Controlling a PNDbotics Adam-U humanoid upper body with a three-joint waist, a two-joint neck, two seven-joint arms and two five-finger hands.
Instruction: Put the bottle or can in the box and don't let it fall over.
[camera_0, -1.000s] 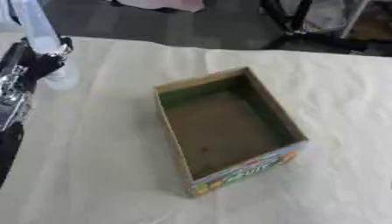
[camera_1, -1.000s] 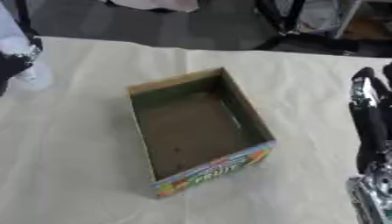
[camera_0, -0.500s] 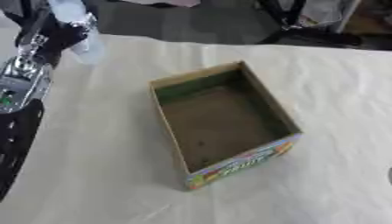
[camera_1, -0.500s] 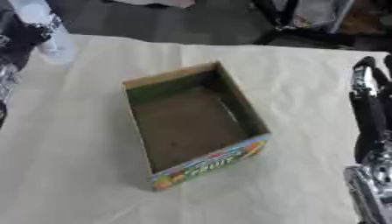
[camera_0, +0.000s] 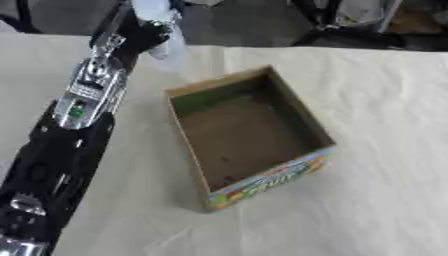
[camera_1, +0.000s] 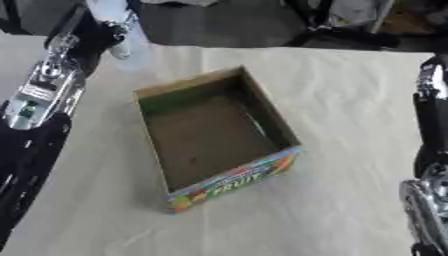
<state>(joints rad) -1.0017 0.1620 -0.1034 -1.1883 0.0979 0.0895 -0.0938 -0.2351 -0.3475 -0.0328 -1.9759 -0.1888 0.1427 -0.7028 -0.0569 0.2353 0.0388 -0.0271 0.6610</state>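
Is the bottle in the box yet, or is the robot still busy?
Not yet. The box sits open on the table with nothing inside. Done: the left robot hand has its fingers curled round the clear bottle. In hand: it holds the bottle up near the table's far edge, beyond the box's far left corner. Left: bring it over the box and set it down standing up.

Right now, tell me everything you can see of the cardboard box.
The cardboard box is open-topped, rectangular and empty, with a plain brown floor and greenish inner walls. Its near end wall carries a colourful print reading FRUIT. It sits upright, skewed, on the cream tablecloth. Neither hand touches it; the clear bottle is held beyond its far left corner.
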